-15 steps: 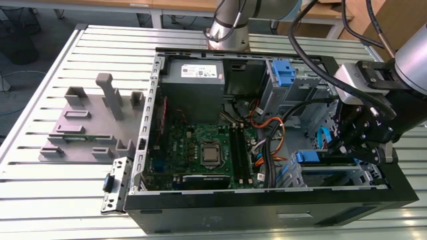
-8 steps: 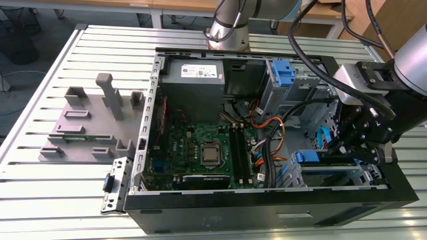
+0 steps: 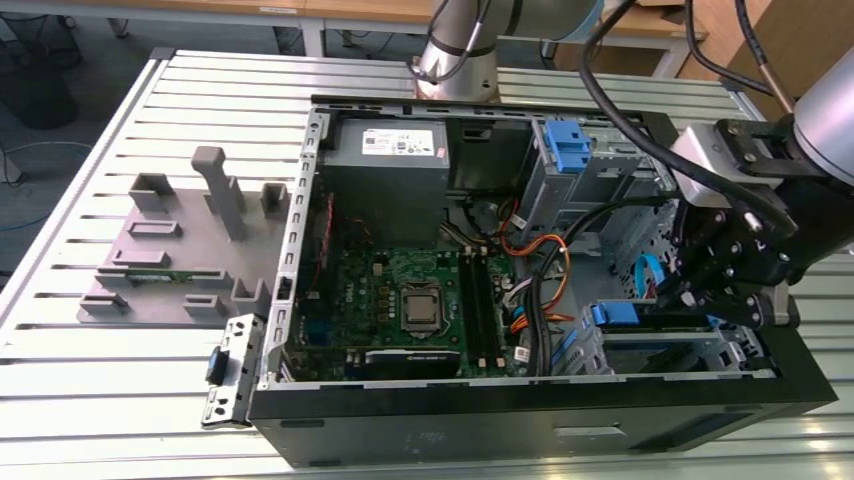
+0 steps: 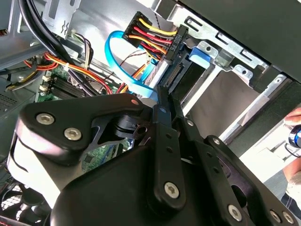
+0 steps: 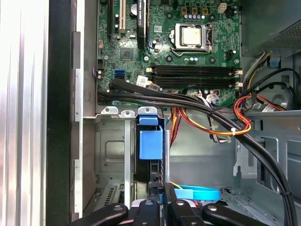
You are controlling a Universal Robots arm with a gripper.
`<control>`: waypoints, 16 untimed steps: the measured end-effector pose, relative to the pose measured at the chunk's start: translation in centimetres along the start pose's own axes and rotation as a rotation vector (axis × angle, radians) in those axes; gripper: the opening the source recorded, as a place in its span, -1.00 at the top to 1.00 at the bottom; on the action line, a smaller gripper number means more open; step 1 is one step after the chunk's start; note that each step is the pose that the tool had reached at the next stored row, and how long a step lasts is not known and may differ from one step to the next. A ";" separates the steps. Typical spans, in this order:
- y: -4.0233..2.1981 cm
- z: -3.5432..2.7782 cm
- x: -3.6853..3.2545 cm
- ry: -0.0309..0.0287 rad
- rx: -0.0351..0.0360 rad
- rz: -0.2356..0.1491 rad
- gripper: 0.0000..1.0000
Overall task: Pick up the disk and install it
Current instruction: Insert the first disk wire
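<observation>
Blue plastic marks the disk (image 5: 150, 143): its bracket stands edge-up in the drive cage at the front corner of the open computer case (image 3: 534, 410), the spot where it is meant to be fitted. My claw (image 5: 157, 207) sits right at the disk's near end, lined up with the slot so the drive can slide straight along the cage rails. I cannot tell whether it is clamped on the drive or loose. The bundled black cables (image 5: 197, 106) and the flat blue data cable (image 5: 197, 193) run just beside the bay, so I am placed clear of them. The case lies on its side on a ribbed aluminium desk (image 3: 120, 380), with a grey parts fixture (image 3: 174, 260) beside it and wooden furniture behind.
</observation>
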State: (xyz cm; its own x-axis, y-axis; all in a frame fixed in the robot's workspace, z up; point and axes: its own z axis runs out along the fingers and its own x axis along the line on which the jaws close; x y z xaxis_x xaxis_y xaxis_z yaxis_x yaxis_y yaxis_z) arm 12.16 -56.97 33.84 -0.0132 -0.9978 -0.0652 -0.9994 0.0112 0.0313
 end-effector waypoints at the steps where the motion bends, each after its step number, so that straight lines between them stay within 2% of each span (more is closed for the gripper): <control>1: 0.00 0.00 0.05 0.0000 0.0000 0.000 0.68; 6: -0.01 0.29 0.07 0.0001 0.0000 0.000 0.68; 16: -0.02 0.47 0.08 -0.0003 0.0000 0.000 0.68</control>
State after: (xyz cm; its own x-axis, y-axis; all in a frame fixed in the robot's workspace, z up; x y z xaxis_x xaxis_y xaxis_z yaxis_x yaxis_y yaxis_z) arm 12.16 -57.02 33.36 -0.0132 -0.9978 -0.0655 -0.9994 0.0112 0.0313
